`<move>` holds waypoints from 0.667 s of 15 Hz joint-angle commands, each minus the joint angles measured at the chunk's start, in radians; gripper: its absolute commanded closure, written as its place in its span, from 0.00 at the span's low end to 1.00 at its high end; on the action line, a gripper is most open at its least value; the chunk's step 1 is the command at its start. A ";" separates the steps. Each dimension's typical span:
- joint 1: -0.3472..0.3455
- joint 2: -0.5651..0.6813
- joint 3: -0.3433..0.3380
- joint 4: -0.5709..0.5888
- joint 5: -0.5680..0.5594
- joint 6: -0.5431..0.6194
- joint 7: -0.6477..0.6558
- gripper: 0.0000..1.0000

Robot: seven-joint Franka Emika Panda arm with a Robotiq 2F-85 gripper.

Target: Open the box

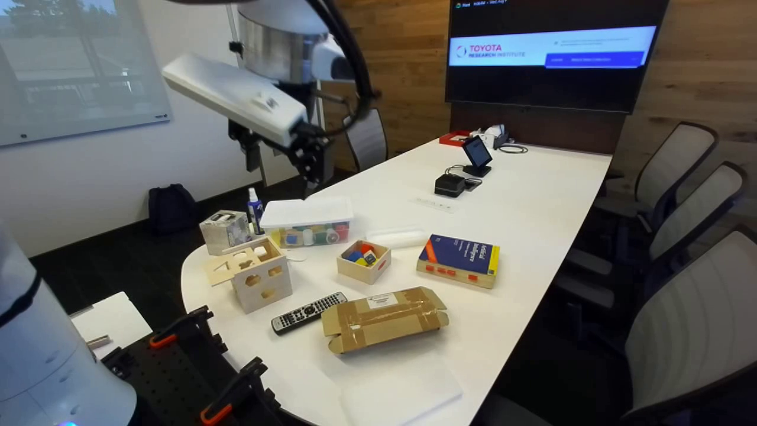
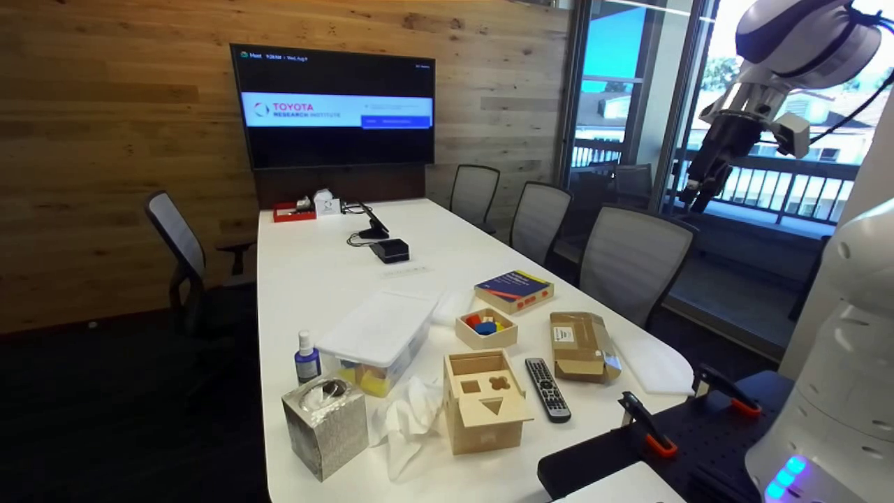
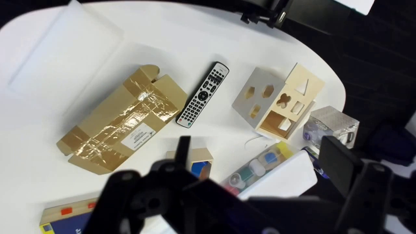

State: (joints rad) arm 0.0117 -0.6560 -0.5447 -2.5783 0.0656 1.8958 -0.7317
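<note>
The box is a flat, oblong tan-brown cardboard carton [image 1: 384, 316] with shiny tape and a white label. It lies on the white table in both exterior views, also here [image 2: 583, 342], and at the left of the wrist view [image 3: 120, 123]. Its broad top face covers the inside; small flaps stick out at its ends. No contents show. My gripper [image 1: 284, 163] is high above the table and well apart from the box; it also shows in an exterior view [image 2: 698, 195]. In the wrist view its fingers [image 3: 260, 154] are wide apart with nothing between them.
A remote [image 1: 309, 312] lies right beside the box. A wooden shape sorter [image 1: 263, 281], a small tray of blocks [image 1: 355, 272], a thick book [image 1: 458, 257], a lidded plastic bin [image 1: 307, 212] and a tissue box [image 2: 325, 426] stand around. A white sheet [image 1: 402, 390] lies near the table edge.
</note>
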 commanded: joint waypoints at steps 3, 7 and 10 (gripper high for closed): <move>0.068 0.341 -0.225 0.059 0.300 0.089 -0.439 0.00; 0.241 0.533 -0.442 0.072 0.562 0.088 -0.755 0.00; 0.305 0.703 -0.524 0.081 0.782 0.034 -0.970 0.00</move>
State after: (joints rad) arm 0.2584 -0.1350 -1.0078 -2.5422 0.6761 1.9867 -1.5273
